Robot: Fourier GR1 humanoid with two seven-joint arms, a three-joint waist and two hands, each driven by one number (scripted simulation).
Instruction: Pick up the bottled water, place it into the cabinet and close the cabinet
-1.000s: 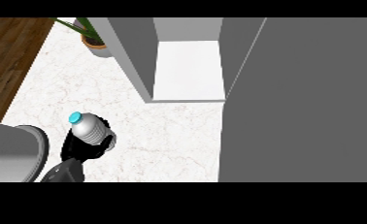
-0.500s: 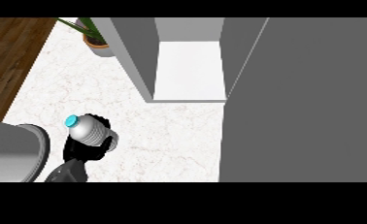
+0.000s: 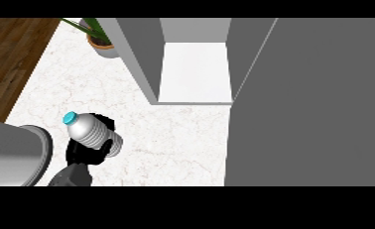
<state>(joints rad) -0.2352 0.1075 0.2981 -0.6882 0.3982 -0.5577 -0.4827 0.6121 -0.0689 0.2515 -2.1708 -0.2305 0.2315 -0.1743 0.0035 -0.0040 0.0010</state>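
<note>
bottled water (image 3: 86,130) in left hand (image 3: 93,149), near counter's (image 3: 176,139) left edge.

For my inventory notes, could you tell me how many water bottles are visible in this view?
1. The bottled water sits in the left hand, low at the view's left above the counter. The open cabinet shows none, though its upper part is hidden.

Views: one only, the head view.
Position: above the counter (image 3: 176,134), at the robot's head.
Direction: steeply downward, slightly forward toward the open cabinet (image 3: 194,69).
Nearness: the left hand (image 3: 92,151) enters close at the lower edge.
Shared area: none.
</note>
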